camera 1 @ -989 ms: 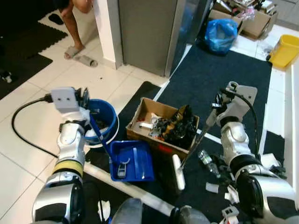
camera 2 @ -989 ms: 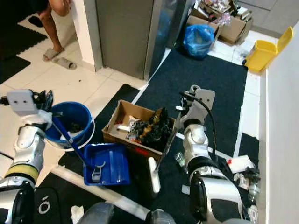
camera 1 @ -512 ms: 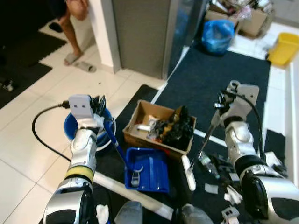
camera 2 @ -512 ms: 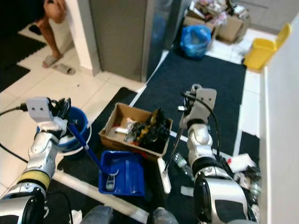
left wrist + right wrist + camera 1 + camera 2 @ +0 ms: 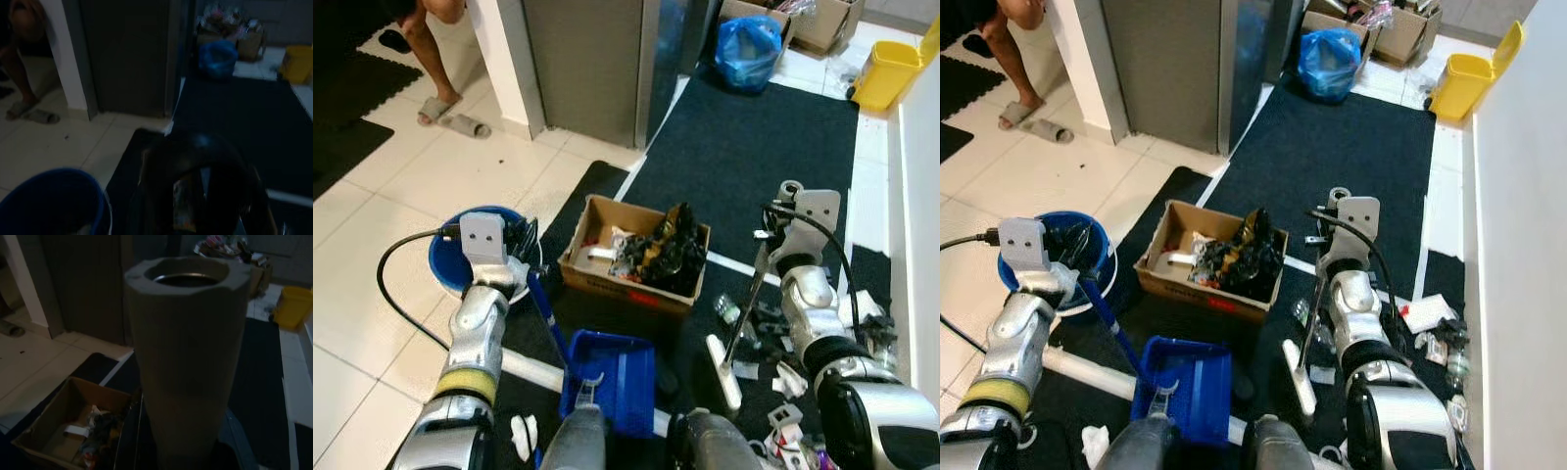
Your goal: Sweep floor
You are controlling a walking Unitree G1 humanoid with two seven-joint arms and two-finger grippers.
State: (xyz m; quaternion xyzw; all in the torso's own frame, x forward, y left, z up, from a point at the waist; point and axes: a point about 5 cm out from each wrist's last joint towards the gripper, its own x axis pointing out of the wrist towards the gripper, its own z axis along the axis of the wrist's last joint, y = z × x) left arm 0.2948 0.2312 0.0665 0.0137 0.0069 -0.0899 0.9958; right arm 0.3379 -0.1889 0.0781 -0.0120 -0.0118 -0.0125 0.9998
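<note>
Fingers of the left gripper (image 5: pixel 521 257) pinch the blue dustpan (image 5: pixel 607 380) handle, pan on the mat at 6 o'clock from the box (image 5: pixel 631 277). Right gripper (image 5: pixel 766 247) fingers clamp the broom (image 5: pixel 732 338) handle, its white head resting on the mat at 5 o'clock from the box, with scraps (image 5: pixel 773 377) scattered just beside it. Bucket (image 5: pixel 450 257) sits at 9 o'clock from the box. Risk: broom head and pan are well apart, so a sweep may push scraps past the pan or under the box; the cable (image 5: pixel 399 294) could snag the left arm.
</note>
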